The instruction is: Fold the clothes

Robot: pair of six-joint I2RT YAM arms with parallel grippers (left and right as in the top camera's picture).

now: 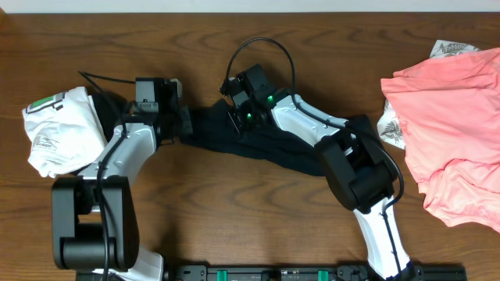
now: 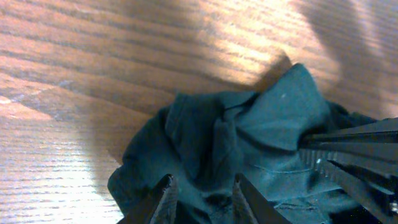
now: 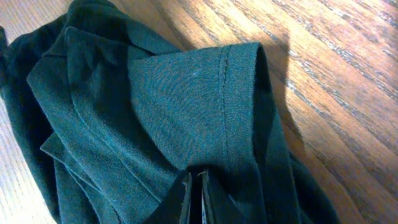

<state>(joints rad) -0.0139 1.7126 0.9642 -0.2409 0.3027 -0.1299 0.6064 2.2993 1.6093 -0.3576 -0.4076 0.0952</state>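
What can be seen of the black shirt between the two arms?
The black shirt is soft, limp knit fabric and looks dark teal in the wrist views. It lies crumpled and unfolded on the wooden table. A stitched hem, perhaps a sleeve's, shows in the right wrist view. The shirt stretches between the right gripper, whose jaws pinch shut on a fold, and the left gripper, which is part open above the cloth and holds nothing yet.

A dark brown wooden table point(image 1: 234, 211) with wavy grain spans all three views.
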